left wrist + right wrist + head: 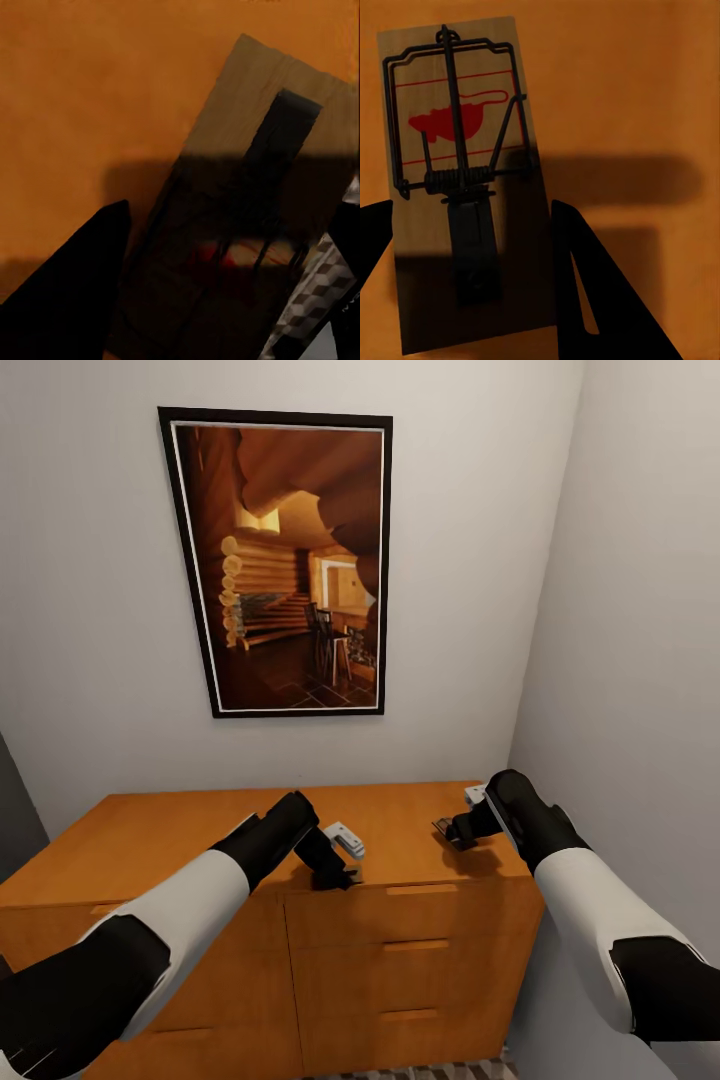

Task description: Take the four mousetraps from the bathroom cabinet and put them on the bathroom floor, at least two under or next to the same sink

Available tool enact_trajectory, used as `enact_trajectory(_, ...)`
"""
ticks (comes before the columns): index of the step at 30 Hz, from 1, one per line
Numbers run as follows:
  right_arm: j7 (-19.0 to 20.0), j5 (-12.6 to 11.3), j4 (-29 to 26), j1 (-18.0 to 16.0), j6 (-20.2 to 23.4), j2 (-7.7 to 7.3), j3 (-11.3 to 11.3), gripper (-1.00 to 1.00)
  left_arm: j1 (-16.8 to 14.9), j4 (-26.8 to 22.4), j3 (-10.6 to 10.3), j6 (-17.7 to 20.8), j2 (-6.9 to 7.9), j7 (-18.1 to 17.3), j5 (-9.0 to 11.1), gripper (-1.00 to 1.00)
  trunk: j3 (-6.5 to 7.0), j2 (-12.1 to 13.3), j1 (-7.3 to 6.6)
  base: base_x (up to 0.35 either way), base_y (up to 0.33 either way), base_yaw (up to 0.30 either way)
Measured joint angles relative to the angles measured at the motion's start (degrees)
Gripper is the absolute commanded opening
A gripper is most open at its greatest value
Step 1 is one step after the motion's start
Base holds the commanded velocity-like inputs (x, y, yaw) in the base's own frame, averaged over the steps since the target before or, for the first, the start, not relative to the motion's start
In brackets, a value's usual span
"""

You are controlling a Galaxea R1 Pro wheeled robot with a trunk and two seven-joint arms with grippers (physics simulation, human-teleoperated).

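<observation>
Standing before the cabinet (200, 830), the robot has both arms reached out over its flat orange top, under a framed picture (285, 560) of a log-cabin room on the wall.

The left jaws (335, 870) hang at the front edge of the surface, about 6 o'clock from the picture. In the left wrist view a trap (247, 210) lies flat on the wood between the two dark fingers (67, 292), one on each side of it and set apart. Whether they press on the board I cannot tell. The trap's near end runs past the cabinet edge, where the cube-patterned floor (307, 300) shows below.

The right jaws (452, 830) sit at about 3 o'clock from the left ones, near the cabinet's right end. In the right wrist view a second trap (461, 187) lies flat on the orange top, its wire spring and red mouse mark plain to see. Its near end lies between the two black fingers (607, 300), which stand apart on either side. Contact with the board is unclear.
</observation>
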Motion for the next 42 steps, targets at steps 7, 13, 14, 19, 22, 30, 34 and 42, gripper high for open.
enact_trajectory(7, 0.0, 0.0, 0.0, 0.0, 0.0, -0.14, 0.0, -1.00, 0.1, -3.3, 0.2, 0.9, -3.03, 0.1, 1.6, -1.00, -0.02, 0.0, 0.01, 0.000, 0.000, 0.000)
enact_trajectory(13, 0.0, 0.0, 0.0, 0.0, 0.0, -0.16, 0.0, -1.00, 0.1, -8.8, 0.3, 3.8, -3.18, 0.1, 1.7, -1.00, -0.02, 0.0, 0.01, 0.000, 0.000, 0.000)
enact_trajectory(14, 0.0, 0.0, 0.0, 0.0, 0.0, -0.16, 0.0, -1.00, 0.1, -9.6, 0.4, 4.1, -3.16, 0.1, 1.7, -1.00, -0.02, 0.0, 0.01, 0.000, 0.000, 0.000)
enact_trajectory(19, 0.0, 0.0, 0.0, 0.0, 0.0, -0.18, 0.0, -1.00, 0.1, -14.3, 6.7, 5.9, -2.99, 0.2, 1.6, -1.00, -0.02, 0.0, 0.01, 0.000, 0.000, 0.000)
enact_trajectory(22, 0.0, 0.1, 0.0, 0.0, 0.0, -0.15, 0.0, -1.00, 0.1, -17.5, 15.7, 8.3, -2.52, 0.6, 1.1, -1.00, -0.02, 0.0, 0.01, 0.000, 0.000, 0.000)
enact_trajectory(30, -0.1, 0.1, -1.0, 0.0, 0.0, 0.58, -0.1, -1.00, 0.1, -18.9, 27.3, 10.0, 1.62, 4.7, 1.1, -1.00, -0.02, 0.0, 0.01, 0.000, 0.000, 0.000)
enact_trajectory(34, -0.2, 0.1, -3.9, 0.0, 0.0, 1.01, -0.1, -1.00, 0.1, -18.3, 34.8, 10.1, 3.96, 5.0, 0.8, -1.00, -0.02, 0.0, 0.01, 0.000, 0.000, 0.000)
enact_trajectory(42, -0.2, -0.1, -9.4, 0.0, 0.0, 4.90, 0.1, -1.00, 0.1, -13.4, 39.9, 10.3, 10.89, 5.1, -3.4, -1.00, -0.02, 0.0, 0.01, 0.000, 0.000, 0.000)
